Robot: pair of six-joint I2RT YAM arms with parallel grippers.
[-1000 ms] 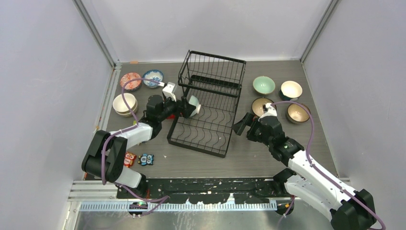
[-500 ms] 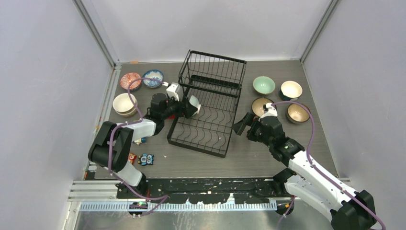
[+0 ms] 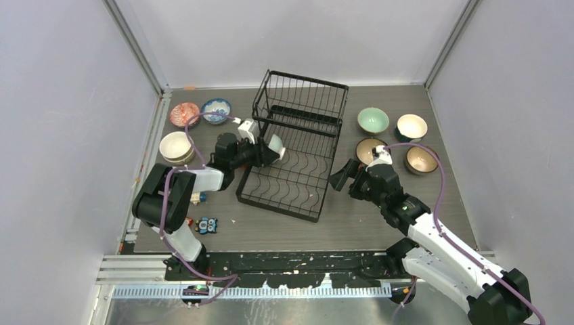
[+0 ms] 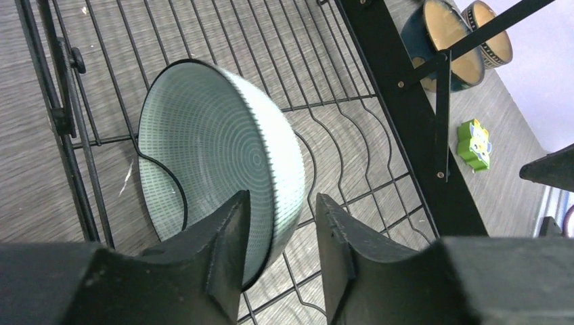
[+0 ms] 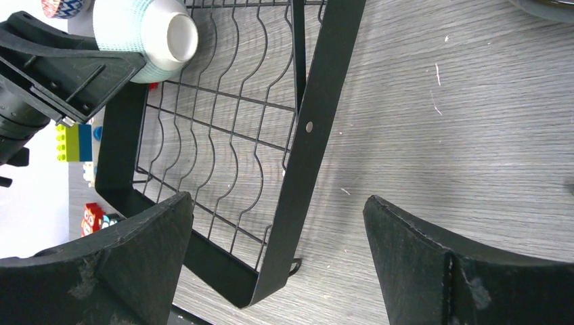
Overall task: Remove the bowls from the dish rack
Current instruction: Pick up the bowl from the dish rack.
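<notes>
- Straddling the rim of the striped pale green bowl (image 4: pixel 216 142) with my left claw (image 4: pixel 281 203): one finger inside, one outside the wall. I cannot tell whether the pads press on it or merely flank it.
- That bowl stands on edge in the flat tray of the dish rack (image 3: pixel 281 210), at the rack's left side, just in front of its basket part. It is the only bowl I see in the rack.
- My right claw (image 5: pixel 277 200) is spread wide and holds nothing, hanging over the rack's right edge.
- Already out: four bowls (image 3: pixel 411 126) to the right of the rack and a left group (image 3: pixel 176 146) on the other side.
- Step in hand, as I judge it: taking hold of the last bowl. The task looks nearly done.
- Next move calls for a firm pinch on the rim, then a lift straight up until the bowl clears the wavy wires. After that, carry it left of the rack and set it down near the left group.
- Risk: a rim grip is thin, so the bowl may swing or slip.
</notes>
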